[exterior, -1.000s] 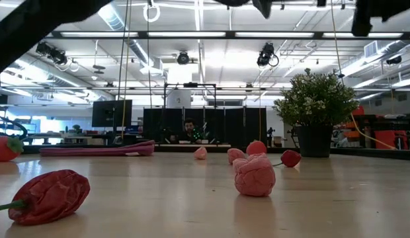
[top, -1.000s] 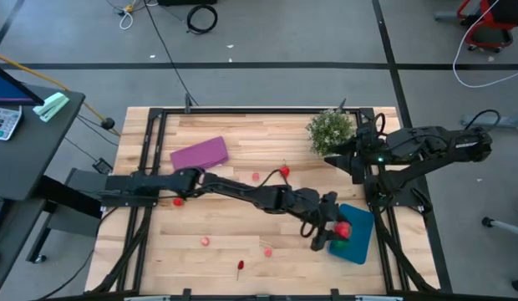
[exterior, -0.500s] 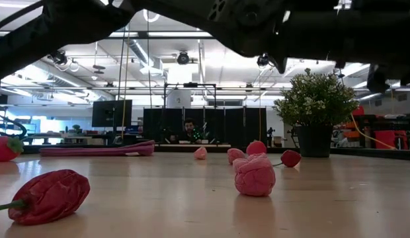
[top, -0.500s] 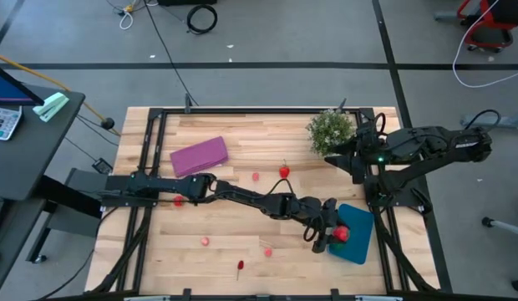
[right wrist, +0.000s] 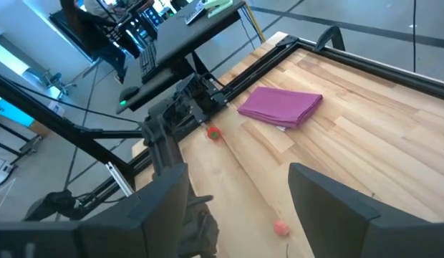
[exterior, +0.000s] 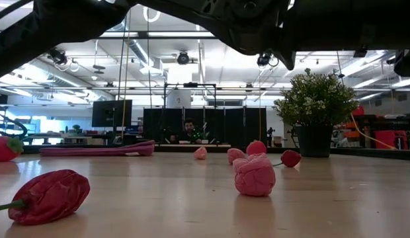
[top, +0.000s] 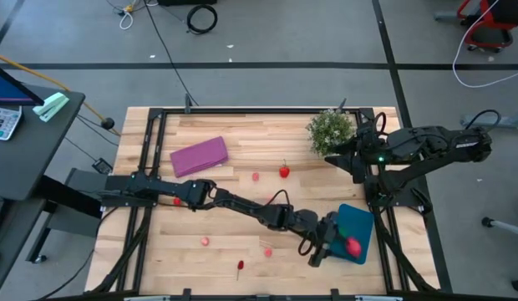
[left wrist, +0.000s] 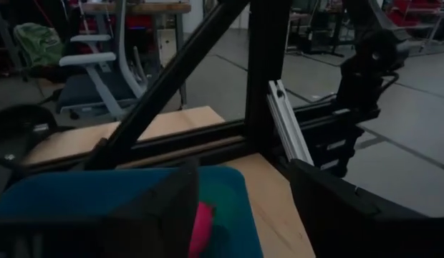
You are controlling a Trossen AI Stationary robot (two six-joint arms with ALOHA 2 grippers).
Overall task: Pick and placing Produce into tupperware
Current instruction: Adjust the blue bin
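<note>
Nearest me, at the table's near edge, a dark red pepper-like piece lies alone, with two small pink pieces and a little farther in. All three are produce not yet collected.

Near right: the tupperware sits at the table's right side, tilted a little off square. The left gripper is stretched across from the left to hover at its near-left rim, jaws wide with nothing between them. Through the left wrist view I see a pink-red fruit lying inside the teal container, just beyond the fingers and apart from them. In the high view the same fruit rests on the container floor. I judge this piece delivered; the spread jaws suit a release, and the arm needs to lift clear before reaching again.

Mid-table: a strawberry-like piece and a small pink one wait near each other. A red piece lies far left beside the left arm's base.

Far: the purple flat object on the left, the potted plant on the right. The right gripper waits beside the plant, jaws wide and empty, well out of the left arm's way.
</note>
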